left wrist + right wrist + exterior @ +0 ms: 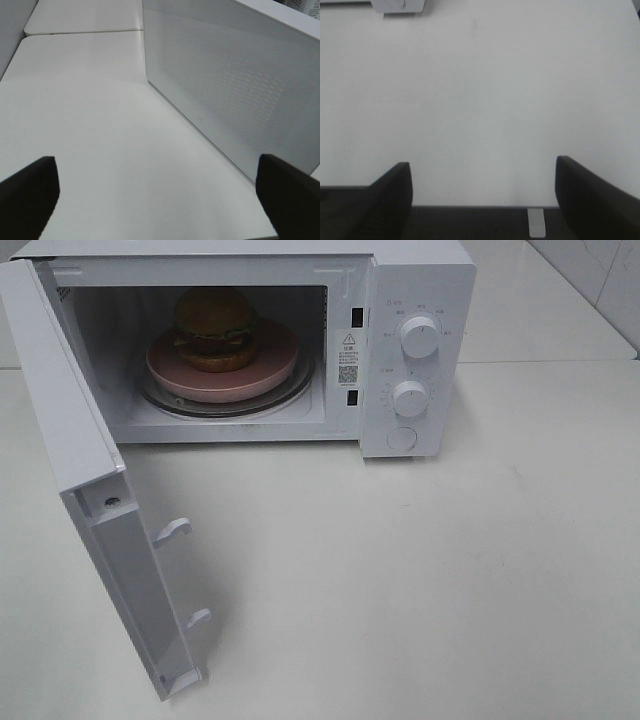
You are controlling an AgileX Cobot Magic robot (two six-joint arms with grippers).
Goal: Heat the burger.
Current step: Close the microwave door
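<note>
Left gripper [157, 200]: spread wide, holding nothing, over the bench [100, 125] beside the outer face of the open door [75, 460]. Right gripper [482, 195]: spread wide, holding nothing, over the bench. Burger [215, 328] sits on pink plate [268, 368] inside microwave [420, 280].

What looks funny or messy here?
Nothing looks spilled or broken. The burger sits upright on the pink plate inside the microwave. The only thing that stands out is the door, swung wide open, so it needs shutting before the burger can heat.
</note>
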